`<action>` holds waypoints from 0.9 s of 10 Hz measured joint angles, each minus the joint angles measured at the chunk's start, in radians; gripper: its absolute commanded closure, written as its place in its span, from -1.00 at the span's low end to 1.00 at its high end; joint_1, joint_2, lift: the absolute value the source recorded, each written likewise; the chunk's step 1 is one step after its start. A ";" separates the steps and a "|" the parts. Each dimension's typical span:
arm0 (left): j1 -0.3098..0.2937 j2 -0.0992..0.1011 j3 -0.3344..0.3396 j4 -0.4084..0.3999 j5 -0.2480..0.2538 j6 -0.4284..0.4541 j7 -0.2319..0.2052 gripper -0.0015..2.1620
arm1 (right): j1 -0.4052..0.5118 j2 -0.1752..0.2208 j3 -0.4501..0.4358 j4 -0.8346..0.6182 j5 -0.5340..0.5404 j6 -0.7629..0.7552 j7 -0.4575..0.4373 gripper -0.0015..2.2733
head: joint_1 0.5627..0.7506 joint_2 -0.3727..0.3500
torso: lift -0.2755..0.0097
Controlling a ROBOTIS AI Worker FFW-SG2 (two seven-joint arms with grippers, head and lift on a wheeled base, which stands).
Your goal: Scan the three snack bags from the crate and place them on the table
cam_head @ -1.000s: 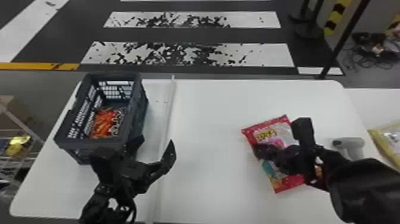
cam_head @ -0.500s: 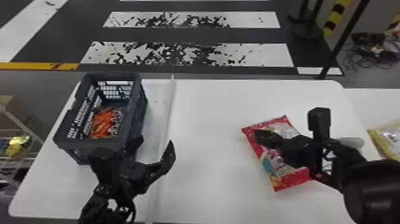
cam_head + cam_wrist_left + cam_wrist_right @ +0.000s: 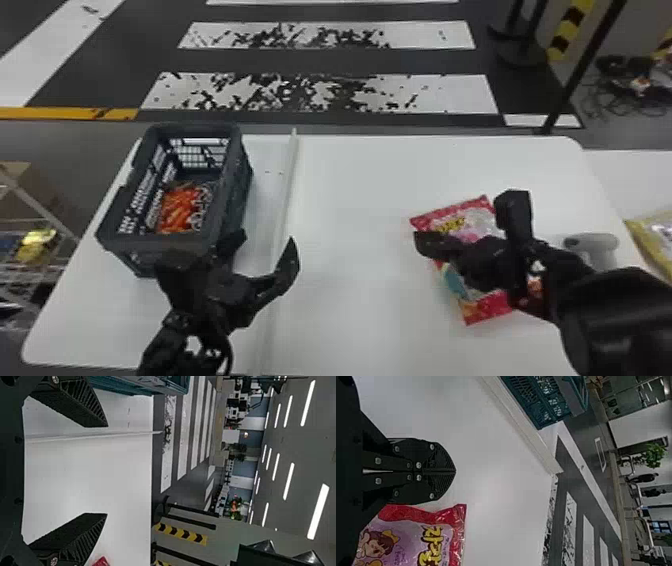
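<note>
Holds the right gripper low over the red snack bag, pointing leftward across the table, with the right arm coming in from the head view's right edge. Keeps both fingers pressed together along a straight seam, as seen in the right wrist view. Cannot tell from these angles whether touching the bag or just above. Has the left gripper near the crate, angled forward and to the right, with the left arm rising from the bottom edge. Spreads that pair wide apart, with bare tabletop between in the left wrist view. Shows in the head view the bag lying flat and aslant on the right part of the table, partly covered by the gripper. Gives in the right wrist view a closer look at the wrapper, with yellow lettering and a cartoon figure on a pale purple panel inside a red border. Catches in the left wrist view a red corner of it beyond one finger. Reveals from the head view orange contents inside the crate, a pale strip running beside it, a grey scanner near the right arm, and a yellow bag at the right edge.
</note>
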 measured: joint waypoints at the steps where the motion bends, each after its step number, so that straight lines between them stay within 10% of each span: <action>1: 0.002 0.001 0.001 -0.002 0.000 0.000 0.000 -0.93 | -0.022 0.001 0.019 0.034 0.015 -0.013 -0.003 0.98 | 0.41 0.26 | 0.50; 9: 0.005 0.002 0.001 -0.005 0.000 0.001 0.000 -0.93 | -0.094 -0.009 0.035 0.177 0.132 -0.078 -0.024 0.98 | 0.41 0.14 | 0.50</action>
